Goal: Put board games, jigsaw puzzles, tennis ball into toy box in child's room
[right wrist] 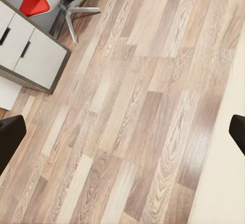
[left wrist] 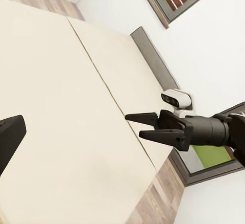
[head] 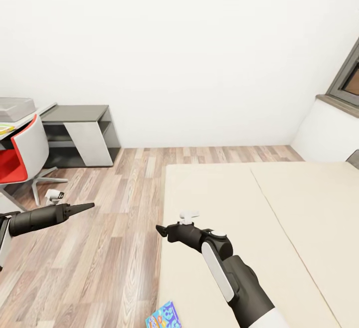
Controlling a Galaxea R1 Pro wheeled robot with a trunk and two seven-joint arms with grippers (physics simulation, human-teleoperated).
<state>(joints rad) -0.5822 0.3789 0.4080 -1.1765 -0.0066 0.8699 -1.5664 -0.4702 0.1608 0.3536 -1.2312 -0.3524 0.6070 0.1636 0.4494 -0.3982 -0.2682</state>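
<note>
One colourful board game [head: 162, 316] lies at the near edge of the beige bed [head: 259, 208], below my right gripper [head: 159, 228]. That gripper hovers open over the bed's left edge; in the right wrist view its fingers [right wrist: 10, 137] stand wide apart above wooden floor. My left gripper [head: 86, 207] hangs over the floor to the left of the bed, open, with one finger [left wrist: 10, 137] at the edge of its wrist view. A grey toy box [head: 15, 107] sits on the white table [head: 47, 110] at far left. A sliver of something colourful [head: 5, 129] lies on that table.
A red and white swivel chair [head: 22, 156] stands by the table. A low grey shelf unit [head: 82, 136] lines the back wall. Wooden floor [head: 114, 208] runs between the bed and the furniture. A window [head: 349, 78] is at right. White drawers [right wrist: 25, 50] stand nearby.
</note>
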